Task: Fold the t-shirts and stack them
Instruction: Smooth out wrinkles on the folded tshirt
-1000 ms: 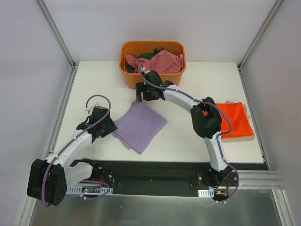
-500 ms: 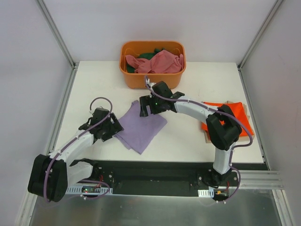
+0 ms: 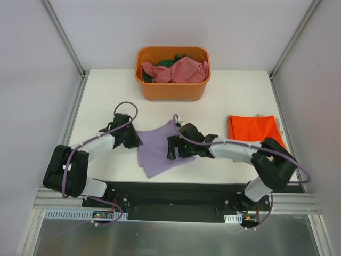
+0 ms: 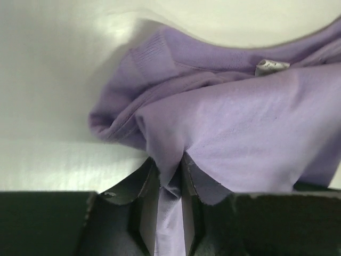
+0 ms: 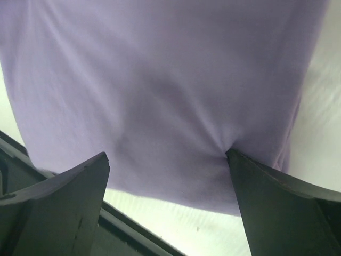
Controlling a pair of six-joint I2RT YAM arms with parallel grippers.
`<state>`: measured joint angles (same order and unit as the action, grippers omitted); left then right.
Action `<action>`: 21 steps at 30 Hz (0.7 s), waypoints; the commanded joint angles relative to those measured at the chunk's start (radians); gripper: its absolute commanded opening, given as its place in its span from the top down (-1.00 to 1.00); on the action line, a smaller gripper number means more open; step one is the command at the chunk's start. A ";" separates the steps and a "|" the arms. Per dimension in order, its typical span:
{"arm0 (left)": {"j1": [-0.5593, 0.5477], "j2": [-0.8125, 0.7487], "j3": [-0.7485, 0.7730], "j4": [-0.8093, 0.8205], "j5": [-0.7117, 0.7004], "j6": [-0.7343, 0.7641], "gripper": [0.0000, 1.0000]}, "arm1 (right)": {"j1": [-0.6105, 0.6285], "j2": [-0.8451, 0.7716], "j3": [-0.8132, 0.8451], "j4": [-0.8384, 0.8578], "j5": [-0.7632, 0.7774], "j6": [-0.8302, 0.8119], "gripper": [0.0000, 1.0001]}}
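Currently left hand (image 4: 169, 176) clenched on lavender shirt (image 3: 157, 149) edge; right hand (image 5: 166, 154) spread open over it.

a soft lavender-purple cloth t-shirt (image 3: 157, 149) lies loosely folded and rumpled on the white table (image 3: 106, 90), close to the near edge, with one corner pointing toward that edge. its left edge is bunched up and pinched between the closed fingers of the left gripper (image 4: 169, 197). a small white label (image 4: 272, 66) shows by the ribbed neckline. a bright orange-red t-shirt (image 3: 254, 128) lies folded flat in a neat rectangle, well apart to the right. a dusty pink t-shirt (image 3: 178, 70) and a dark green one (image 3: 166, 62) sit crumpled in the orange plastic tub (image 3: 171, 92) at the back.
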<state>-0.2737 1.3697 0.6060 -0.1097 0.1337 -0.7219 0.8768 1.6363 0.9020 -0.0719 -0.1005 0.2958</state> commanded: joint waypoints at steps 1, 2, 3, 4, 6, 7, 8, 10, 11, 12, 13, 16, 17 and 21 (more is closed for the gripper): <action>-0.018 0.031 0.072 0.091 0.107 0.122 0.59 | 0.123 -0.173 -0.161 -0.042 0.313 0.218 -0.92; -0.027 0.031 0.086 0.093 0.118 0.139 0.53 | 0.142 -0.209 -0.172 -0.045 0.358 0.227 -0.92; -0.035 0.028 0.092 0.091 0.118 0.145 0.38 | 0.152 -0.242 -0.176 -0.048 0.398 0.230 -0.92; -0.036 0.019 0.090 0.091 0.113 0.145 0.21 | 0.151 -0.262 -0.176 -0.049 0.416 0.224 -0.92; -0.036 -0.012 0.071 0.081 0.084 0.133 0.03 | 0.142 -0.292 -0.157 -0.064 0.455 0.169 -0.92; -0.036 -0.033 0.055 0.070 0.070 0.128 -0.05 | 0.140 -0.302 -0.143 -0.083 0.487 0.129 -0.91; -0.036 -0.055 0.043 0.056 0.061 0.130 -0.09 | 0.137 -0.309 -0.115 -0.109 0.516 0.100 -0.92; -0.036 -0.102 0.006 0.028 0.041 0.121 -0.13 | 0.136 -0.316 -0.089 -0.131 0.564 0.054 -0.92; -0.036 -0.128 -0.015 0.025 0.043 0.113 -0.12 | 0.128 -0.314 -0.078 -0.131 0.567 0.031 -0.92; -0.036 -0.151 -0.040 0.022 0.056 0.098 -0.12 | 0.119 -0.308 -0.068 -0.134 0.555 0.019 -0.92; -0.036 -0.168 -0.058 0.021 0.082 0.085 -0.11 | 0.104 -0.297 -0.054 -0.137 0.526 0.000 -0.92; -0.051 -0.234 -0.118 0.016 0.144 0.044 -0.10 | 0.080 -0.264 -0.026 -0.140 0.472 -0.018 -0.92; -0.061 -0.250 -0.139 0.013 0.147 0.036 -0.10 | 0.077 -0.250 -0.017 -0.141 0.460 -0.027 -0.92; -0.113 -0.271 -0.184 0.010 0.130 -0.007 -0.03 | 0.057 -0.185 0.018 -0.141 0.450 -0.041 -0.92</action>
<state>-0.3431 1.1206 0.4534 -0.0757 0.2428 -0.6758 0.9485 1.3941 0.8654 -0.1913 0.3588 0.2970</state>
